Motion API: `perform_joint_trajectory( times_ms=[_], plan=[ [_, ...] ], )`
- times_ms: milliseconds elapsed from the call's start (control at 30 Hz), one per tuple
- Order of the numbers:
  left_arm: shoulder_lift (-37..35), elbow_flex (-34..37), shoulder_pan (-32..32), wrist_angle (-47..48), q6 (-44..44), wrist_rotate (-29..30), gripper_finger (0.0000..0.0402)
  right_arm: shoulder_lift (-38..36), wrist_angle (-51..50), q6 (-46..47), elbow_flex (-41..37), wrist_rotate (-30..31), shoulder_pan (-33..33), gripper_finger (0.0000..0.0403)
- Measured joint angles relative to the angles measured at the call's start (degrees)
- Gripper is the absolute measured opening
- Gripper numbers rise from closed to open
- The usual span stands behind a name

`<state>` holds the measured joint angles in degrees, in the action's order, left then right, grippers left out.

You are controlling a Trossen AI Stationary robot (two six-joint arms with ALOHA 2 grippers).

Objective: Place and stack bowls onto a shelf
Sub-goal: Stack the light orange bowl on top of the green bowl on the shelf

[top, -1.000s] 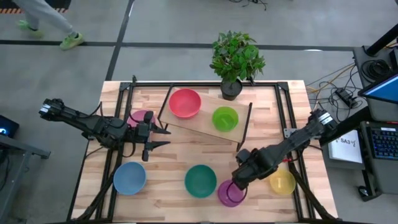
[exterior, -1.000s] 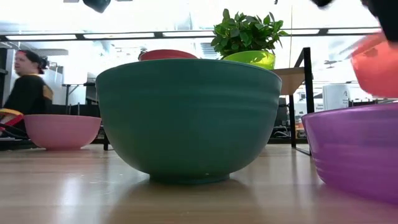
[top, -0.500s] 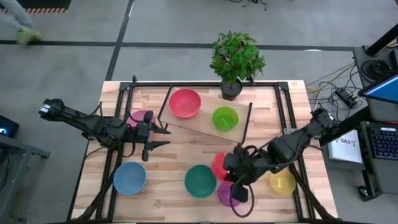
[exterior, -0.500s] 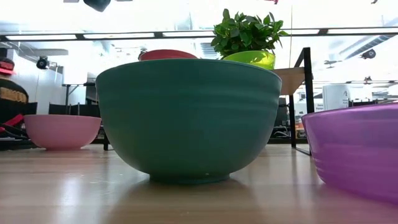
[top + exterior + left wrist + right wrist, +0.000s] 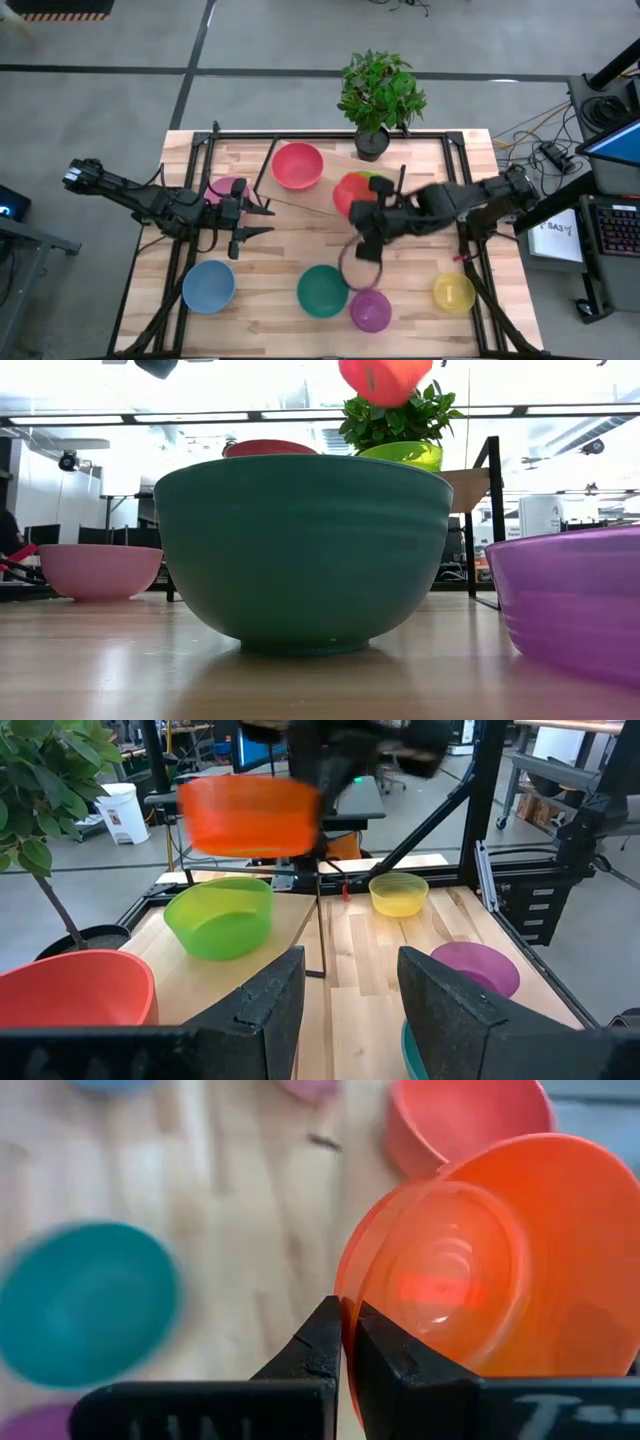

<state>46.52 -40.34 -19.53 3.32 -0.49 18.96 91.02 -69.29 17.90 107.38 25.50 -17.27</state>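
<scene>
The shelf (image 5: 322,197) is standing slantwise at the rear middle of the worktop (image 5: 290,245), with the plant pot (image 5: 371,143) sitting just behind its right end. The left shelf bowl (image 5: 298,165) is resting on the shelf's left end and the right shelf bowl (image 5: 220,917) on its right end. The raised bowl (image 5: 350,188) is hanging above the right shelf bowl, pinched by its rim in the right hand (image 5: 345,1335). The side bowl (image 5: 226,188) is sitting left of the shelf, beside the left hand (image 5: 262,222). Along the front are sitting the front-left bowl (image 5: 208,285), the middle bowl (image 5: 322,290), the near bowl (image 5: 370,310) just right of it, and the front-right bowl (image 5: 453,292).
</scene>
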Motion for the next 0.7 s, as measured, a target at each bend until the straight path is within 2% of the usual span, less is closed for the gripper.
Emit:
perform_joint_trajectory(
  times_ms=[200,367,700],
  plan=[
    [0.0,0.0,0.0,0.7,0.0,0.0,0.0146,0.0,-7.8,-1.1,-1.2,-0.8,5.4,0.0009],
    [0.0,0.0,0.0,0.7,0.5,0.0,0.0146,0.1,-7.9,-2.5,-1.8,-4.0,7.4,0.0009],
    [0.0,0.0,0.0,0.6,0.6,0.0,0.0146,0.1,-7.7,-2.6,-2.6,-3.2,7.9,0.0009]
  ],
)
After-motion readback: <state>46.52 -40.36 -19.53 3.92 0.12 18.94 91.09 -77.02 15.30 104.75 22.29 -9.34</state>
